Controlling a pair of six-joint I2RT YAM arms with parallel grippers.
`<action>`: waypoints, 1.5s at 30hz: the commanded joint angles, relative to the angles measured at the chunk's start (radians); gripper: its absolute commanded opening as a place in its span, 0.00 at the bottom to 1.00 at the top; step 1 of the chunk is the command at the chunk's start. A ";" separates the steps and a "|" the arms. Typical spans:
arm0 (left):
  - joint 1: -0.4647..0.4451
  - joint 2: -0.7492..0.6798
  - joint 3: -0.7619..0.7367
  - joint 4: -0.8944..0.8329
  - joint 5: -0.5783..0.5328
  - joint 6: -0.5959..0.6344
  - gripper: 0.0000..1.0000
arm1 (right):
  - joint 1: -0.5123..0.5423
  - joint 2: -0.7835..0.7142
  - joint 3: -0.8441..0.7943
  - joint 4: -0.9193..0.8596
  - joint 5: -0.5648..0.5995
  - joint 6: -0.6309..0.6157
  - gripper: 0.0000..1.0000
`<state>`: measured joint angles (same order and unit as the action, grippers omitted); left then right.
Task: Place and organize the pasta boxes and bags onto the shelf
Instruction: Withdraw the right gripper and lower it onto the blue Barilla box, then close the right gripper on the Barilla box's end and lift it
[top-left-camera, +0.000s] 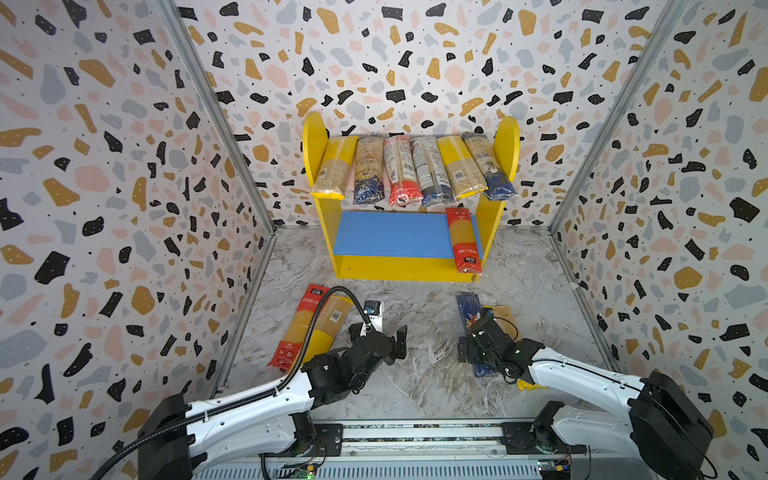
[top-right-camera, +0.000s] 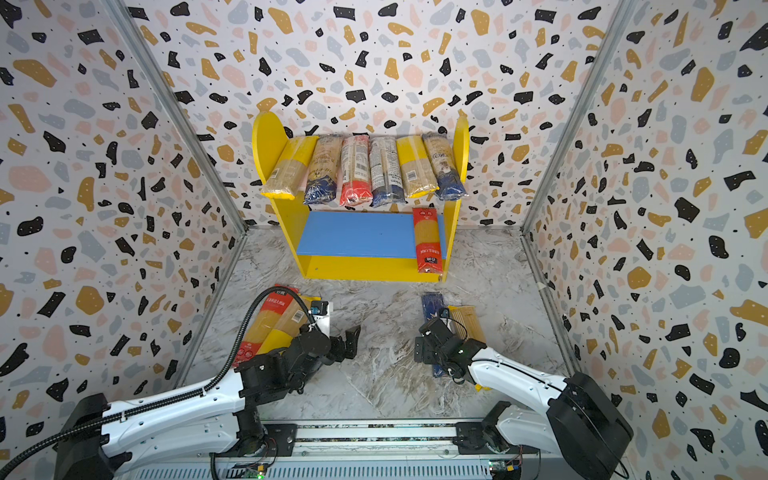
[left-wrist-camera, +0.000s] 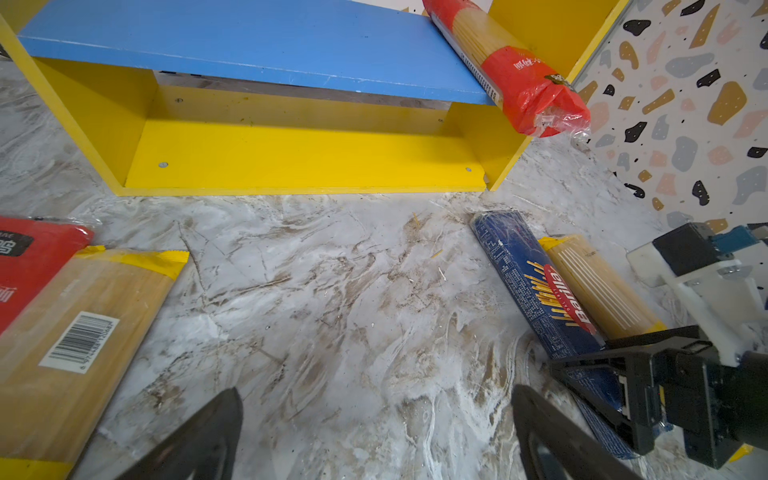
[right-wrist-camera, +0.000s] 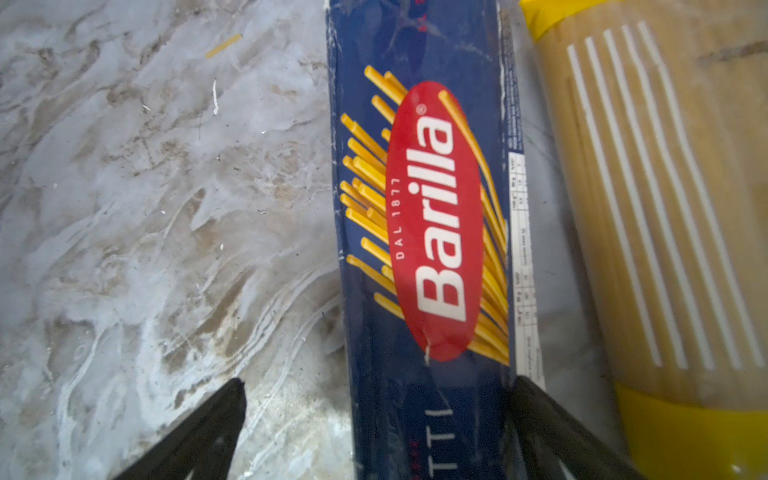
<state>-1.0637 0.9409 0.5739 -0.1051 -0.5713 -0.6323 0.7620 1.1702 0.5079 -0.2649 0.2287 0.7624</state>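
Marble tabletop (right-wrist-camera: 145, 208), blue "Barilla DAL 1877" box (right-wrist-camera: 432, 216), right gripper (right-wrist-camera: 380, 382) splayed, seemingly above it, left gripper (left-wrist-camera: 376, 390) splayed.

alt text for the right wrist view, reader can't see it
A blue Barilla box lies flat on a marble table, with open black jaws either side of it. A clear yellow-ended spaghetti bag lies alongside.

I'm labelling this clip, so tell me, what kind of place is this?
Probably a robot test booth staged as a toy pantry: terrazzo-patterned panel walls enclose a marble-look tabletop, a small yellow shelf holds spaghetti packs, and two robot arms sit on a front rail.
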 joint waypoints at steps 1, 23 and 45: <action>-0.007 -0.034 -0.010 -0.015 -0.035 0.006 0.99 | 0.021 0.001 0.009 -0.072 0.002 0.047 0.99; -0.007 -0.032 0.013 -0.024 -0.037 0.019 0.99 | 0.016 0.029 -0.065 -0.062 0.036 0.039 0.97; -0.007 -0.077 0.036 -0.090 -0.078 0.026 1.00 | 0.017 -0.047 -0.071 0.082 -0.194 -0.045 0.26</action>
<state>-1.0637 0.8810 0.5743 -0.1894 -0.6174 -0.6136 0.7696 1.1652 0.4427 -0.2081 0.1600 0.7532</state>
